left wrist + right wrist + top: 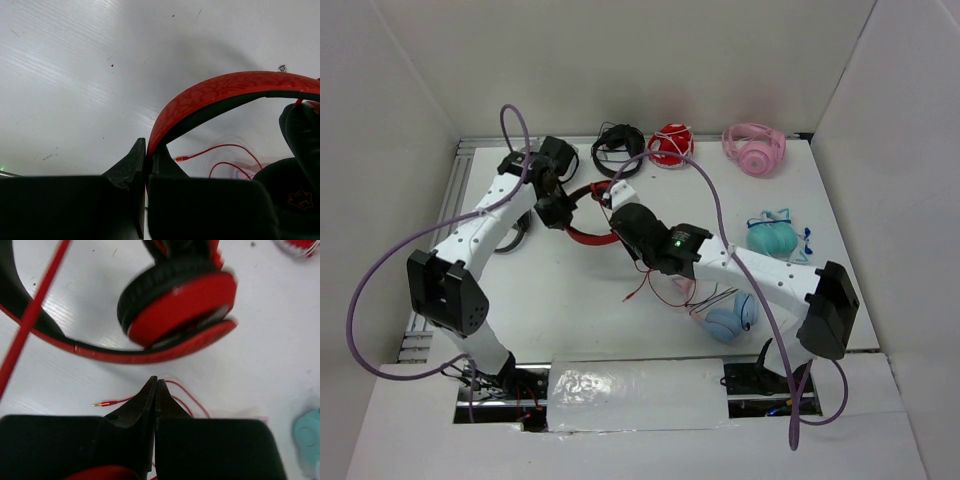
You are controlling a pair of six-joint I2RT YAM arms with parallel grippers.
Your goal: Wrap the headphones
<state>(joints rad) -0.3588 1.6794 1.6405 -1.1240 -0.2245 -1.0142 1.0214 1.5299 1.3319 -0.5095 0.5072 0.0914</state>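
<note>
The left claw (pixel 148 150) is pinched onto the headphones (pixel 225 90), its two black fingers closed over the middle of the headband. The right claw (pixel 156 382) has its fingers pressed flat together with no gap. A thin red cable (pixel 192 402) runs out to the right from just beside the tips, and I cannot tell whether it is nipped between them.

The only marking is a small red emblem (pixel 300 198) on a black part at the lower right of the left wrist view, too small to read. A green light (pixel 672 241) glows on the right arm.

The headband is glossy red with a crackled pattern on the outside and black on the inside. In the right wrist view one round earcup (pixel 185 302) sits at the upper centre, with a smooth red shell and a thick black cushion, and the headband curves beneath it. The cable ends in a gold-coloured plug (pixel 102 403) lying on the white table (pixel 570 310), left of the right claw's tips. A blurred stretch of red cable crosses the upper left corner of that view.

From above, the headphones are in the upper middle of the frame, between the two claws. Behind them, along the top edge of the table, are a black pair (pixel 618 148), a compact red pair (pixel 670 143) and a pink pair (pixel 755 148).
</note>
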